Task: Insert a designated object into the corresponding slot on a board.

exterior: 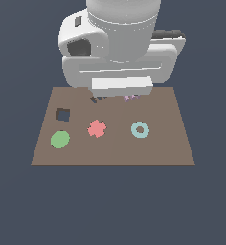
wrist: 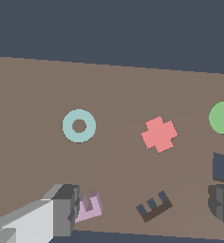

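**Tool high over the far edge of the board, pink piece beside one finger**

Seen in the exterior view: brown board (exterior: 112,143) lying flat, with the white arm looming over its far edge and hiding the tool itself. Only a sliver of the pale purple-pink piece (exterior: 130,98) peeking out under the arm, right of the partly hidden dark E-shaped slot (exterior: 98,99). Nearer on the board, from the exterior view's left: dark square hole (exterior: 63,115), green disc (exterior: 60,139), red cross (exterior: 96,128), teal ring (exterior: 140,129).

Seen in the wrist view: tool (wrist: 142,204) spread wide, fingers well apart, nothing between them clamped. One grey finger (wrist: 61,211) just beside the pink piece (wrist: 88,207), but still high above it. Other finger (wrist: 223,206) dark at the frame's edge, near the square hole (wrist: 223,167). Pink piece flat on the board, E-shaped, tilted, apart from the slot (wrist: 154,206). Slot empty, lying between piece and far finger. Red cross (wrist: 159,134), teal ring (wrist: 79,126) and green disc (wrist: 223,117) seated on the board (wrist: 114,90), well apart from the piece.
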{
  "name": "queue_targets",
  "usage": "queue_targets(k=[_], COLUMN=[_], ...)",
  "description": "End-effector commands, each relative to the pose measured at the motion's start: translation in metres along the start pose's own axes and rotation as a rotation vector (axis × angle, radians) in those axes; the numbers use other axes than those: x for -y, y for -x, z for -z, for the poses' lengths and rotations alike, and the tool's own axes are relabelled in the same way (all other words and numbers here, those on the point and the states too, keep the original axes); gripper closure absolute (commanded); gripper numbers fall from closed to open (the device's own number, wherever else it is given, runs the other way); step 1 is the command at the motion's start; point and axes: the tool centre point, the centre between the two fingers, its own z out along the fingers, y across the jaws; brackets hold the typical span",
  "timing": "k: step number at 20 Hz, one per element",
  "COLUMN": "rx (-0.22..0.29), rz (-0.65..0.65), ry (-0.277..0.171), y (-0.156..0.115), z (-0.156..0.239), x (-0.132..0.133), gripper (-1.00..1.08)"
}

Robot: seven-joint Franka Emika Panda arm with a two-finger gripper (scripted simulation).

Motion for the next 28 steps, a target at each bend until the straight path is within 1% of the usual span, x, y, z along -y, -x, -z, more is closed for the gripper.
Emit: queue_targets(k=[1,7,14,21,28], rx=[0.000,0.000,0.000,0.001,0.002], rz=[0.000,-0.025,-0.118,-0.276,-0.495], ry=[0.000,0.000,-0.001,-0.001,-0.002], y=[0.000,0.003,0.012,0.028,0.049], z=[0.000,-0.002,-0.011,-0.026,-0.046], x=[0.000,0.000,0.000,0.001,0.008], gripper=[-0.92,-0.92,-0.92,-0.92,-0.92])
